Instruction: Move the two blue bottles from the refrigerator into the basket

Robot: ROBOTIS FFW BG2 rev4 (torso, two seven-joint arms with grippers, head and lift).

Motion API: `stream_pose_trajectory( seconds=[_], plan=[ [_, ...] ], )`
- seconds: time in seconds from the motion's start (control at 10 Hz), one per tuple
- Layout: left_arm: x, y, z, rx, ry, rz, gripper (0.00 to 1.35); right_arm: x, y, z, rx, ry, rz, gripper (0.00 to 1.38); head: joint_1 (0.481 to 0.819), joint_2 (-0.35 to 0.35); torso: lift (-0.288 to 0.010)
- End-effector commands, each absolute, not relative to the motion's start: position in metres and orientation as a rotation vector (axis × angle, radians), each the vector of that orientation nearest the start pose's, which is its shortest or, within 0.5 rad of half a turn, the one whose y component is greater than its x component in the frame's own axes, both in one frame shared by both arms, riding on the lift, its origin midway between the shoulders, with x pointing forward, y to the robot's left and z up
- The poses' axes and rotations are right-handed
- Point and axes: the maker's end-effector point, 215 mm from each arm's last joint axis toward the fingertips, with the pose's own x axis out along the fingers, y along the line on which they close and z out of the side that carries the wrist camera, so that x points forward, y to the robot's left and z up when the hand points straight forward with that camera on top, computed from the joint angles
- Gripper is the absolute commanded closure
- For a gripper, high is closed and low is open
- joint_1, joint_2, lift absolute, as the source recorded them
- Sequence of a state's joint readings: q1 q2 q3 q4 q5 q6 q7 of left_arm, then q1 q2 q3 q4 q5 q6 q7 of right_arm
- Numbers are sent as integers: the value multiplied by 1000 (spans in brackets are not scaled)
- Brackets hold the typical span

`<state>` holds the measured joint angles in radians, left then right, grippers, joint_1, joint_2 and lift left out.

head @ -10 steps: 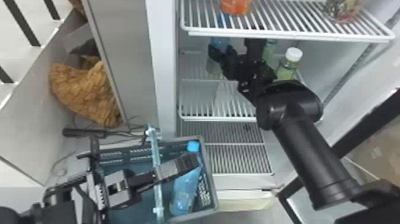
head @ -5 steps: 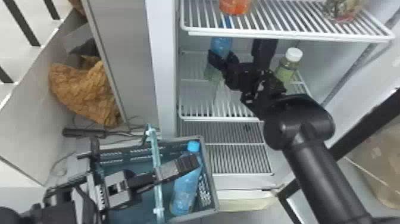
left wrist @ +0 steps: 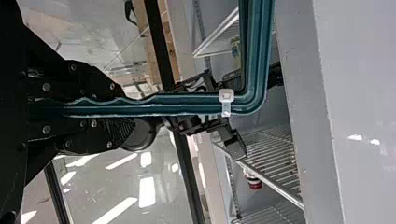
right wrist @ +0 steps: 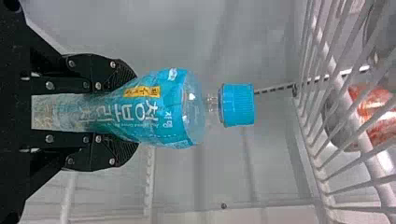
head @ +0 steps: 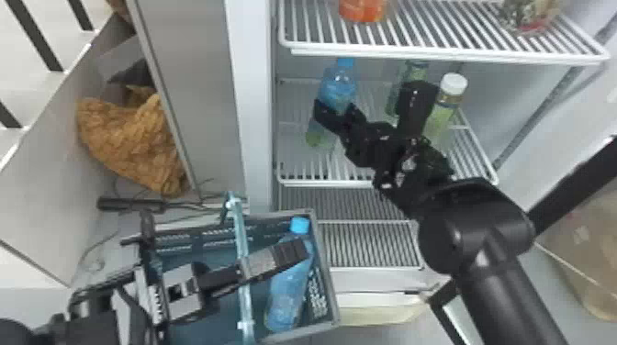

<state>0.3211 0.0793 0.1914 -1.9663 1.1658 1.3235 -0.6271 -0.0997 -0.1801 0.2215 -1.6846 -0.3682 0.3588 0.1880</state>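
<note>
In the head view my right gripper (head: 339,114) is inside the refrigerator, around a blue bottle (head: 339,87) at mid-height, just below the upper shelf. The right wrist view has that bottle (right wrist: 159,107) upright between the pads of my right gripper (right wrist: 116,108), cap free. Another blue bottle (head: 287,284) lies tilted along the right side of the grey basket (head: 328,293). My left gripper (head: 245,268) is at the teal handle (head: 238,229) over the basket; in the left wrist view the left gripper (left wrist: 123,106) is clamped on this handle (left wrist: 187,103).
A white-capped green bottle (head: 443,108) and a second greenish one (head: 413,69) stand right of the held bottle. The upper wire shelf (head: 404,55) carries an orange-red item (head: 362,9). The refrigerator's left wall edge (head: 255,114) rises between shelves and basket.
My right gripper has drawn the held blue bottle out toward the front; its cap now shows below the upper shelf's edge. The left arm has kept still.
</note>
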Motion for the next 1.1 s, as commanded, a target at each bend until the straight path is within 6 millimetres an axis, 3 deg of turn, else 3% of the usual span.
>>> stream_pose_trajectory(
  seconds=[0.0, 0.4, 1.0],
  plan=[
    [302, 31, -330, -1243, 746, -1107, 1202, 574, -86, -335, 193, 202, 497, 1279, 695, -79, -220],
    [304, 31, -328, -1244, 737, -1110, 1202, 518, -64, -316, 248, 214, 592, 1279, 695, -56, -220],
    [306, 34, -324, -1249, 714, -1108, 1202, 445, -73, -298, 271, 271, 647, 1279, 695, -49, -220]
  ],
)
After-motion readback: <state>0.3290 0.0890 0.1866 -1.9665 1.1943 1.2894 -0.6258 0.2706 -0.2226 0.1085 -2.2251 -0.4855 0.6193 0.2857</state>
